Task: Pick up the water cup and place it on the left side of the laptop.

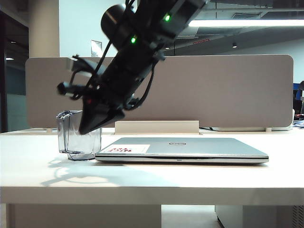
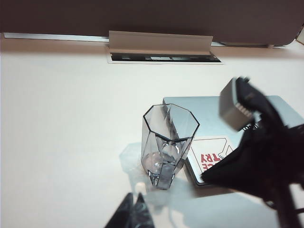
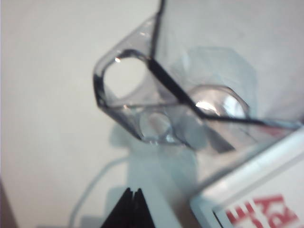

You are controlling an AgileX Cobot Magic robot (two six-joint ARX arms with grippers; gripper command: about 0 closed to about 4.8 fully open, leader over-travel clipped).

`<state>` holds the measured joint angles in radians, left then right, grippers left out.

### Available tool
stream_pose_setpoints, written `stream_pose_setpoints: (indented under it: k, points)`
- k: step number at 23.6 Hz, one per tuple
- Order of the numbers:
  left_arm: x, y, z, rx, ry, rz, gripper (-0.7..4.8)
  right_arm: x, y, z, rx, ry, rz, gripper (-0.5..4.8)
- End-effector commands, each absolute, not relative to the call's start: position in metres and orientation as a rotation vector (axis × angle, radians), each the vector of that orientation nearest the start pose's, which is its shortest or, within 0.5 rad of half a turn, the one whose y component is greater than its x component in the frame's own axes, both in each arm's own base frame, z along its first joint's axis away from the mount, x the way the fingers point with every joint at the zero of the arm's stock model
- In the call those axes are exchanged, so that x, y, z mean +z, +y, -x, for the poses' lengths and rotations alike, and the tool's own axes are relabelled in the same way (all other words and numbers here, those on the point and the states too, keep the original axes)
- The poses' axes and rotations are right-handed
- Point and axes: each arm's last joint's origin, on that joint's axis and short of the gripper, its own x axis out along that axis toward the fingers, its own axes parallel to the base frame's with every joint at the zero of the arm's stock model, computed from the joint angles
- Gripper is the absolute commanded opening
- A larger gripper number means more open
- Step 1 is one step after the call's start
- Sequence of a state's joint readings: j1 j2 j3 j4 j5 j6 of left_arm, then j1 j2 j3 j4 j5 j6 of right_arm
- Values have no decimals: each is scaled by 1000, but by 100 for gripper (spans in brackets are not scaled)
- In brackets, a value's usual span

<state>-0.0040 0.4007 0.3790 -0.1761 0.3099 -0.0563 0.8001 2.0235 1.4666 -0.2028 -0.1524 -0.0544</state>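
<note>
Cup: clear smoky-grey, faceted tapering walls, thick base, no handle; upright on tabletop, just beside laptop's left edge. Right pincer above and in front of cup, fingers pressed together, holding nothing. Laptop: silver, lid closed, white sticker with red letters. Left pincer closed, empty, near cup.
</note>
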Motion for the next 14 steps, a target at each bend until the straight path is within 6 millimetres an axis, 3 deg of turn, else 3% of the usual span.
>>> stream_pose_setpoints:
  k: [1,7,14]
  points:
    - [246,-9,-117,-310,185,79,-6,224,312,-301,922,701,291,-8]
    - [249,-10,-121,-311,146,85,-6,273,287,-295,906,615,270,-8]
    - [238,-14,-152,-337,222,122,-6,328,240,-290,835,528,227,-9]
